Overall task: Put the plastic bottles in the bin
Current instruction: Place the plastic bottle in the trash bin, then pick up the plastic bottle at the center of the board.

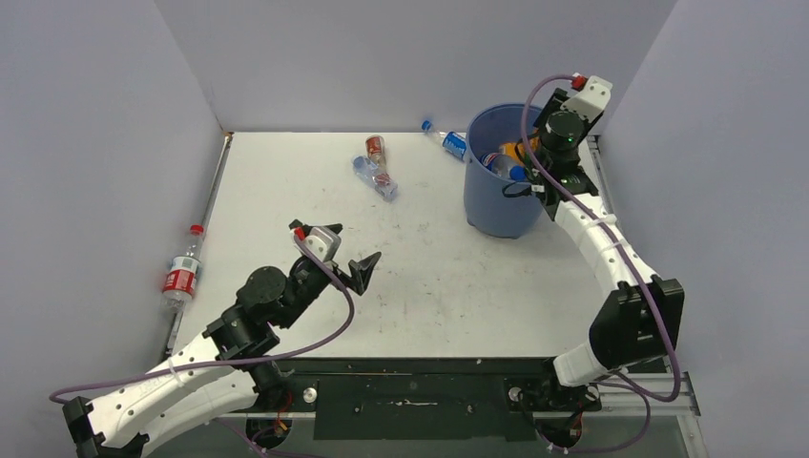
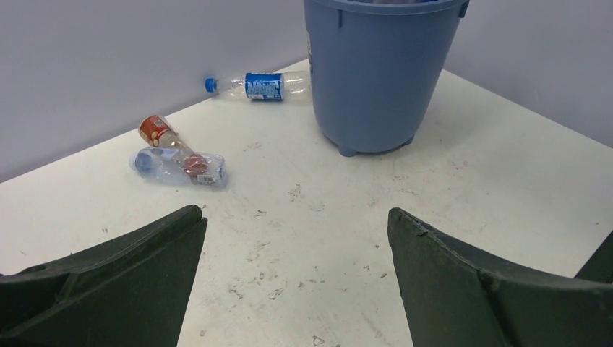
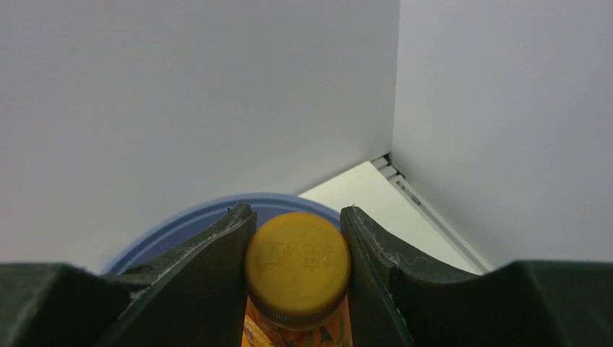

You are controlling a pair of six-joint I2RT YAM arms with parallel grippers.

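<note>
The bin (image 1: 496, 205) stands at the two o'clock corner of the table (image 1: 448, 286), with other bottles (image 1: 503, 164) lying inside. Over its rim, the right gripper (image 3: 296, 214) clamps an orange bottle (image 3: 298, 269) by its yellow cap. A blue-label bottle (image 2: 262, 85) lies at the bin's ten o'clock, and a crossed pair (image 2: 181, 163) lies at the table's twelve. The left gripper (image 2: 293, 212) hangs wide open and empty near seven o'clock.
</note>
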